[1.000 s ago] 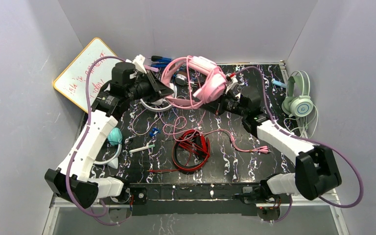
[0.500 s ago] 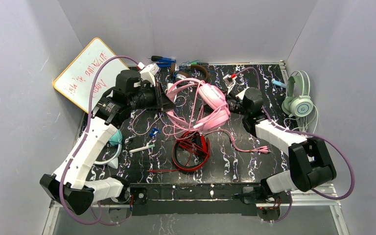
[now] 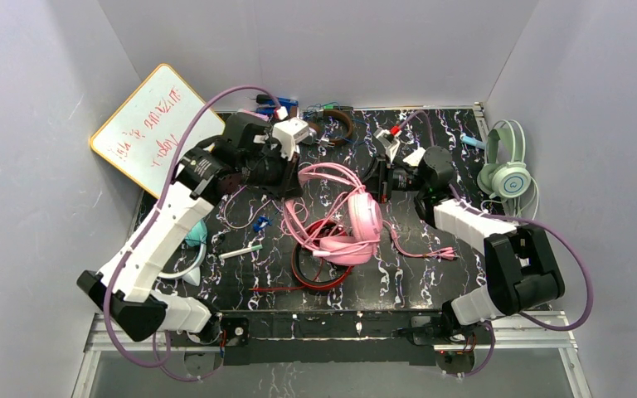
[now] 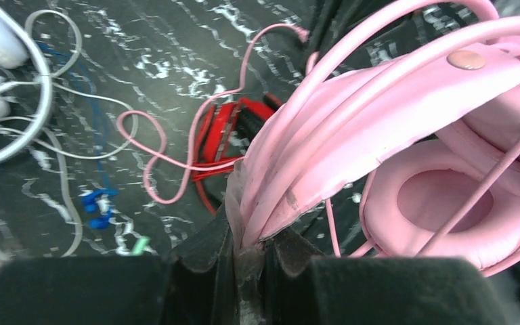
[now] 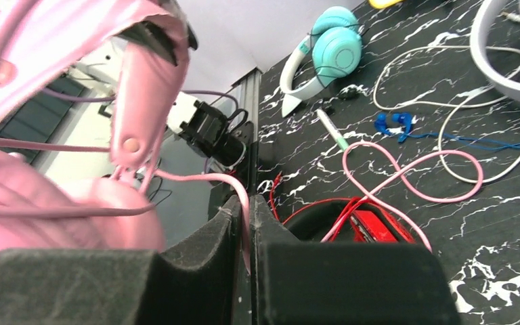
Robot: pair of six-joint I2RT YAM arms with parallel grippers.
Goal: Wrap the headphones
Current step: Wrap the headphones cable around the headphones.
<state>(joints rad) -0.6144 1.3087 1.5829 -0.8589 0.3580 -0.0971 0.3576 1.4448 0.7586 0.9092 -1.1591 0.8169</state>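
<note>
Black marbled bench [image 3: 415, 274], grey walls on three sides.

- Pink headphones [image 3: 363, 217]: mid-bench, cups low over the red headphones [image 3: 319, 265], headband reaching back toward the left arm.
- Left gripper [image 4: 247, 233]: jaws clamped on the edge of the pink headband.
- Right gripper [image 5: 246, 223]: jaws pinched together on the pink cord [image 5: 244, 210].
- Mint green headphones [image 3: 506, 170]: right edge.
- Teal headphones [image 3: 195, 232]: left side, beside the left arm.
- Brown headphones [image 3: 342, 124]: far edge.
- Whiteboard [image 3: 145, 124]: leaning at far left.
</note>
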